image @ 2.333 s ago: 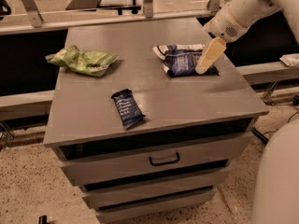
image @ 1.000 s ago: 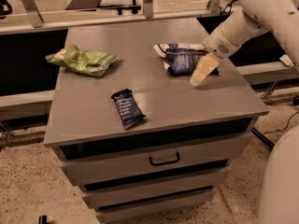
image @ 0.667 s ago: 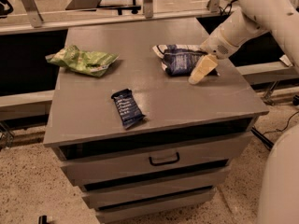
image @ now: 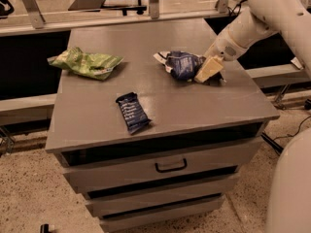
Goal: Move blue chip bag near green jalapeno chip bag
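The blue chip bag [image: 181, 64], dark navy with a white end, lies right of the middle of the grey cabinet top [image: 194, 106]. My gripper [image: 208, 71], cream-coloured, comes down from the white arm at the upper right and rests against the bag's right end, low over the top. The bag looks bunched up there. The green jalapeno chip bag [image: 86, 63], light green and wrinkled, lies at the left side of the top, well apart from the blue bag.
A small narrow dark blue bar wrapper [image: 132, 112] lies near the front edge, between the two bags. The cabinet has drawers below with a handle [image: 171, 166]. A metal rail [image: 146, 21] runs behind. My white base [image: 291, 188] stands at the right.
My gripper has moved down and left onto the blue bag's right end. The bag now looks shorter and more bunched. The green bag and bar wrapper have not moved.
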Controlling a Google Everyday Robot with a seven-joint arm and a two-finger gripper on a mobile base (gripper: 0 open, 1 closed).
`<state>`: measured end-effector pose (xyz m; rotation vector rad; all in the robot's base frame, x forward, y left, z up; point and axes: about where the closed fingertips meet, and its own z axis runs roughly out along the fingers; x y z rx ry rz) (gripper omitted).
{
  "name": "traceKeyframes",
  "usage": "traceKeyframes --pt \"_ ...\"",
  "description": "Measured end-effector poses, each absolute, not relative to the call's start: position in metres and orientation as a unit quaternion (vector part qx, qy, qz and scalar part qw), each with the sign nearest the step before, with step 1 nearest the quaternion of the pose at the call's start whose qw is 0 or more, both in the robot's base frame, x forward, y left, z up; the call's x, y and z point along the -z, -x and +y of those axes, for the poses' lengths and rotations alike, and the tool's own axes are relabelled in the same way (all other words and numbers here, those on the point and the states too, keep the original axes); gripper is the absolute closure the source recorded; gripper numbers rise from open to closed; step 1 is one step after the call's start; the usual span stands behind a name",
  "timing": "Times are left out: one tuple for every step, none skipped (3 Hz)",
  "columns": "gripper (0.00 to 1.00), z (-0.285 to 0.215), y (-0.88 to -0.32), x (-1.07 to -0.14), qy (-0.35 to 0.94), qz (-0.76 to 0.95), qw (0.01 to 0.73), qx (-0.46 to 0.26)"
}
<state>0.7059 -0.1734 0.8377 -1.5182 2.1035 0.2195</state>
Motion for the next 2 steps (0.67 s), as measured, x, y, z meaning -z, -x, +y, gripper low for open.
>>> traceKeyframes --pt "0.87 -0.1734 -0.7059 -0.8407 0.562 0.779 0.266 -0.081" --pt "1.0 -0.1734 -0.7059 -0.8409 0.562 0.779 0.266 -0.081"
